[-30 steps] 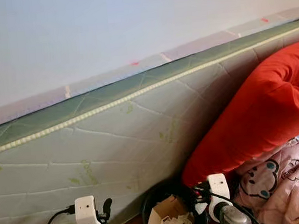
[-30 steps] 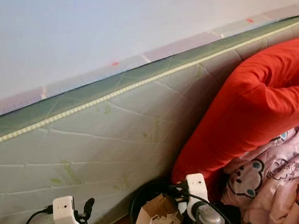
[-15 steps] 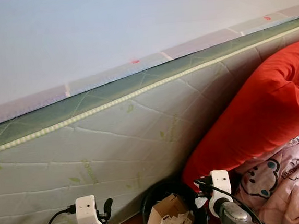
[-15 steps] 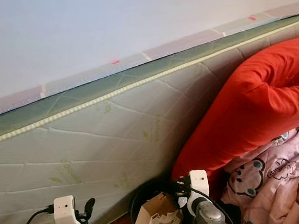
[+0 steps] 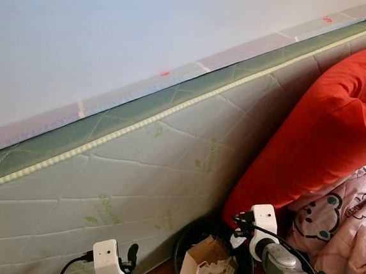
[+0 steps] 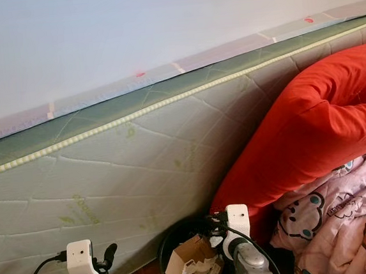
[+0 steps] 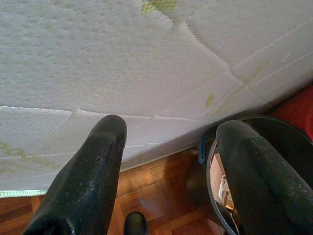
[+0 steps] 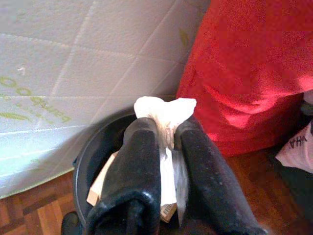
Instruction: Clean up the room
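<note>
Leaning against a pale wall [image 5: 129,33], filling the scene from nine o'clock to two o'clock: a quilted mattress [image 5: 128,174] on its long edge, white with green leaf prints and a green border. At three o'clock, propped against the mattress, a large red cushion [image 5: 318,138]; below it at four o'clock, pink bedding [image 5: 363,217] printed with cartoon animals. At six o'clock, on the wooden floor [image 7: 156,196] at the foot of the mattress and just beside the red cushion, a black waste bin [image 5: 186,246] holding cardboard and crumpled paper. Directly above the bin's rim, right end effector [image 8: 168,142] clenched on a crumpled white tissue [image 8: 165,110], pinched between the two black fingers and sticking out past their tips. At seven o'clock, near the floor and just left of the bin, left end effector [image 7: 168,147] with fingers spread apart, grasping nothing, pointed at the base of the mattress.
</note>
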Available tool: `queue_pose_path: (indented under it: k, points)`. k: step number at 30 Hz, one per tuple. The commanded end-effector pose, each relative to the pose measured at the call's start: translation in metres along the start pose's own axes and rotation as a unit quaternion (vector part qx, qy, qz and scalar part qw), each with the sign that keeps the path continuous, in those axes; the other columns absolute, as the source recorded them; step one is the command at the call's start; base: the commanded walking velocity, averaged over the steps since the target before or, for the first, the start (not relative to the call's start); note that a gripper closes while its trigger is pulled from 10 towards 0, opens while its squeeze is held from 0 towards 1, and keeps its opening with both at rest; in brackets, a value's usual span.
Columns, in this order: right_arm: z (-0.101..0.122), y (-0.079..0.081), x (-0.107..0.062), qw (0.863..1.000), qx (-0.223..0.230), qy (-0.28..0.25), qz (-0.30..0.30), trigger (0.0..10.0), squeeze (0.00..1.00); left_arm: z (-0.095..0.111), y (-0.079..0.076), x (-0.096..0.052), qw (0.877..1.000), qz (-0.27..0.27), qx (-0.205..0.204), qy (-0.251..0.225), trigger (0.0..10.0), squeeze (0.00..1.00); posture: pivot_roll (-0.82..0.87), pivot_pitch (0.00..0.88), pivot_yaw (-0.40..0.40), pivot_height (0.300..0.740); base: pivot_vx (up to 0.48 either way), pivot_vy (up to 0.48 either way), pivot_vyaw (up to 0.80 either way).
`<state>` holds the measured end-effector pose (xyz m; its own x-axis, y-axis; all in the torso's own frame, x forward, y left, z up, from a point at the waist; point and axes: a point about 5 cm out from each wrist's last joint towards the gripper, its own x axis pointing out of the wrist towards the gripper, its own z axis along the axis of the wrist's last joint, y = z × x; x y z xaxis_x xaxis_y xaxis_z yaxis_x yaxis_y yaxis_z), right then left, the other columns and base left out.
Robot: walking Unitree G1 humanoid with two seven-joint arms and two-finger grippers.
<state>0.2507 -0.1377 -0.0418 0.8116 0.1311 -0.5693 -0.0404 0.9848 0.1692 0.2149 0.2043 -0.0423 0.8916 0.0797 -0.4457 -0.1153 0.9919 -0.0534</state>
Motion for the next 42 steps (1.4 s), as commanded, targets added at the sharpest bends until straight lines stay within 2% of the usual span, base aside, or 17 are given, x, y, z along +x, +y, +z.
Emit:
queue_pose_path:
  k: [1, 12, 31, 38, 39, 42]
  points:
    - [-0.002, -0.002, -0.001, 1.000, -0.005, 0.000, -0.006, 10.0, 1.00, -0.004, 0.002, -0.002, 1.000, 0.005, -0.008, 0.008, 10.0, 0.00, 0.06, 0.104, -0.083, 0.734, 0.000, 0.000, 0.00]
    - [-0.003, -0.002, -0.001, 1.000, -0.018, 0.004, -0.012, 10.0, 1.00, -0.004, 0.000, -0.001, 1.000, 0.004, -0.008, 0.010, 10.0, 0.00, 0.06, 0.103, -0.084, 0.734, 0.000, 0.000, 0.00]
    - [-0.019, 0.002, -0.004, 0.998, -0.048, 0.048, -0.017, 10.0, 1.00, -0.006, 0.002, -0.001, 1.000, 0.003, -0.007, 0.015, 10.0, 0.00, 0.06, 0.104, -0.084, 0.734, 0.000, 0.000, 0.00]
    - [-0.021, 0.003, -0.005, 0.998, -0.045, 0.053, -0.013, 10.0, 1.00, -0.006, 0.001, -0.001, 1.000, 0.003, -0.007, 0.017, 10.0, 0.00, 0.06, 0.103, -0.084, 0.734, 0.000, 0.000, 0.00]
    - [-0.023, 0.002, -0.005, 0.997, -0.048, 0.060, -0.015, 10.0, 0.00, -0.006, 0.001, -0.001, 1.000, 0.002, -0.006, 0.020, 10.0, 0.00, 0.06, 0.103, -0.085, 0.734, 0.000, 0.000, 0.00]
    - [-0.027, 0.000, -0.007, 0.996, -0.044, 0.069, -0.021, 10.0, 0.00, -0.007, 0.001, -0.001, 1.000, 0.001, -0.005, 0.025, 10.0, 0.00, 0.06, 0.101, -0.086, 0.734, 0.000, 0.000, 0.00]
